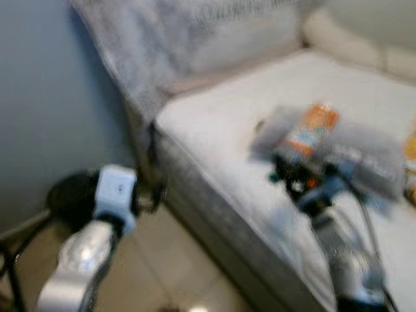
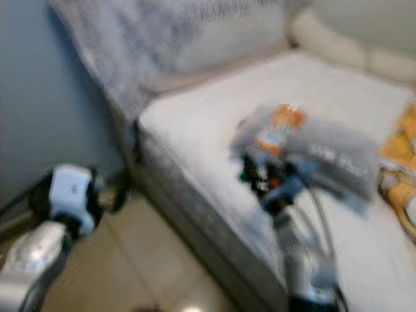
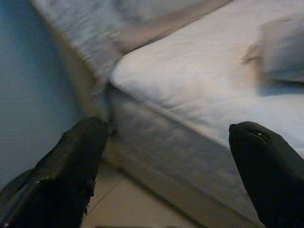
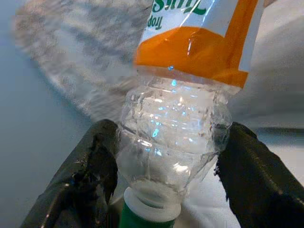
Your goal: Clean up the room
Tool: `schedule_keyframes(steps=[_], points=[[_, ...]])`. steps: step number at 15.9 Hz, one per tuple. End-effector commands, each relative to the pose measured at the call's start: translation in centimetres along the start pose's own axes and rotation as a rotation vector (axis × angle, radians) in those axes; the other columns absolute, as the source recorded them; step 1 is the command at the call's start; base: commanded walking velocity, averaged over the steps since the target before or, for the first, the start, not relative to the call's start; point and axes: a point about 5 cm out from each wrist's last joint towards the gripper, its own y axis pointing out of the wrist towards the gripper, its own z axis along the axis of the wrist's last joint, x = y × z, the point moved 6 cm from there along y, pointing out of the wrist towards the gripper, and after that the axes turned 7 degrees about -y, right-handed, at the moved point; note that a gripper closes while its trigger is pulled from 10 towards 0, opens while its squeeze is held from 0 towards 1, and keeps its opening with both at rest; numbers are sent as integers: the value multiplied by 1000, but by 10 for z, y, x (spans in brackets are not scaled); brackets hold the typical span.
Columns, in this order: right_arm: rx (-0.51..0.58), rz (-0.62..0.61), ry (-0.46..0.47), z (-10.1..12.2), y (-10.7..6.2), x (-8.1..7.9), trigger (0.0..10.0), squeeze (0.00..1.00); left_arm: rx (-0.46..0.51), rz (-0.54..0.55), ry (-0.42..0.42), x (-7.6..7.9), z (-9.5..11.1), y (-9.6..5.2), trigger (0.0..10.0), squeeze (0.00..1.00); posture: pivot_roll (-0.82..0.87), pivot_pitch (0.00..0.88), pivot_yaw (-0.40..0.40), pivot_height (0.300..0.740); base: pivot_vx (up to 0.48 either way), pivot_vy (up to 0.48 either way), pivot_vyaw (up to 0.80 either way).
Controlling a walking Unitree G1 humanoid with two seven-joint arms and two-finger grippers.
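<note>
A pale mattress point(image 1: 227, 136) takes up most of the blurred head views, with a grey blanket point(image 1: 162, 39) draped at its head end against a blue-grey wall point(image 1: 45, 97). Tiled floor point(image 1: 162, 260) lies beside the bed. On the mattress sits a grey cloth bundle point(image 1: 364, 153), and something yellow-orange point(image 2: 396, 162) lies at the far right edge.

The right gripper point(image 4: 166, 175) is raised above the mattress near the bundle, its 2 black fingers point(image 4: 90, 175) pinching a clear plastic bottle point(image 4: 175, 128) by the shoulder just below its orange label, one finger pressed against each side. The bottle has a white neck ring and a green cap at the gripper end.

The left gripper point(image 3: 166, 175) hangs over the floor beside the bed, its 2 fingers point(image 3: 66, 175) spread wide apart with nothing between them, facing the mattress corner.
</note>
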Motion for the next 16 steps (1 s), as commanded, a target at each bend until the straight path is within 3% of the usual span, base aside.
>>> schedule_keyframes(steps=[1, 3, 4, 6, 9, 12, 13, 14, 16], points=[[14, -28, -19, 8, 0, 5, 10000, 0, 11, 6, 11, 0, 3, 3, 10000, 0, 26, 0, -14, 740, 0, 0, 800], [5, -61, -31, 6, 2, 8, 10000, 0, 16, 3, 25, 1, 4, 8, 10000, 0, 27, 0, -14, 740, 0, 0, 800], [-36, -143, -94, -4, 3, 19, 10000, 0, 23, 14, 26, -1, 5, 12, 10000, 0, 27, 0, -14, 740, 0, 0, 800], [-44, -204, -122, -10, 2, 25, 10000, 0, 22, 41, 27, -6, 2, 16, 10000, 0, 27, 0, -17, 740, 0, 0, 800], [-49, -166, -189, -12, 7, 11, 10000, 0, 17, 46, 2, -12, -3, 18, 10000, 0, 38, 0, -47, 740, 0, 0, 800], [-65, -162, -217, -20, 10, 9, 10000, 0, 6, 49, 31, -14, -7, 18, 10000, 0, 51, 0, -58, 740, 0, 0, 800], [-67, -164, -224, -22, 10, 8, 10000, 0, 11, -2, -8, -9, -6, 20, 10000, 0, 44, 0, -48, 740, 0, 0, 800], [-64, -175, -206, -23, 10, 9, 10000, 0, 15, 8, 39, -10, -3, 24, 10000, 0, 37, 0, -39, 740, 0, 0, 0], [-83, -186, -219, -29, 9, 11, 10000, 0, 11, 13, 54, -13, -2, 29, 10000, 0, 20, 0, -11, 740, 0, 0, 0]])
